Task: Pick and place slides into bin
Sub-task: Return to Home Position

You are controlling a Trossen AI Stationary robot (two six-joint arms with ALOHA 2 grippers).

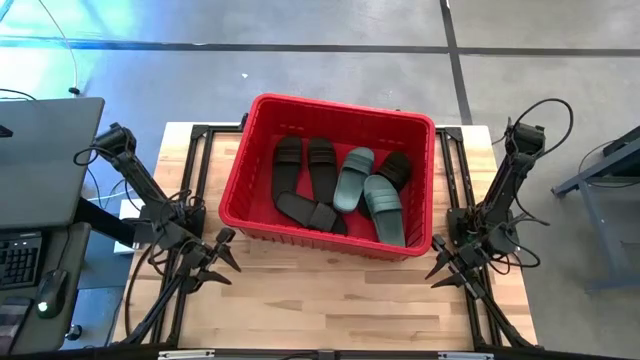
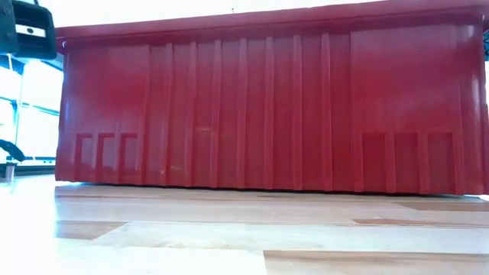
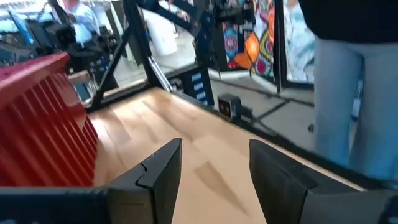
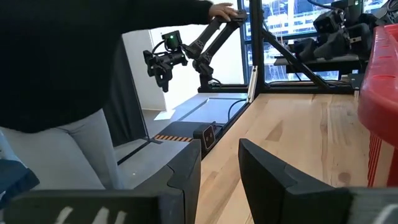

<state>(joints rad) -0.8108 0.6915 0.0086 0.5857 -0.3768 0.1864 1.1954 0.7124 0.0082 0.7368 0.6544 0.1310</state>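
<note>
The red bin [image 1: 328,176] stands on the wooden table at the far middle; its near wall fills the low view [image 2: 267,107]. Inside lie the slides: two black ones side by side [image 1: 304,165], two teal ones [image 1: 368,192], one black at the right [image 1: 397,168] and one black by the near wall [image 1: 310,212]. My left gripper [image 1: 222,258] is open and empty over the table, near the bin's near left corner; its fingers show apart in the left wrist view [image 3: 214,177]. My right gripper [image 1: 440,268] is open and empty near the bin's near right corner [image 4: 221,174].
Bare wooden table [image 1: 330,300] lies between the bin and the near edge. Black frame rails [image 1: 195,140] run along both table sides. A person in grey trousers and a dark top stands beside the table [image 3: 348,93] [image 4: 74,74]. A desk with a keyboard [image 1: 20,260] stands at the left.
</note>
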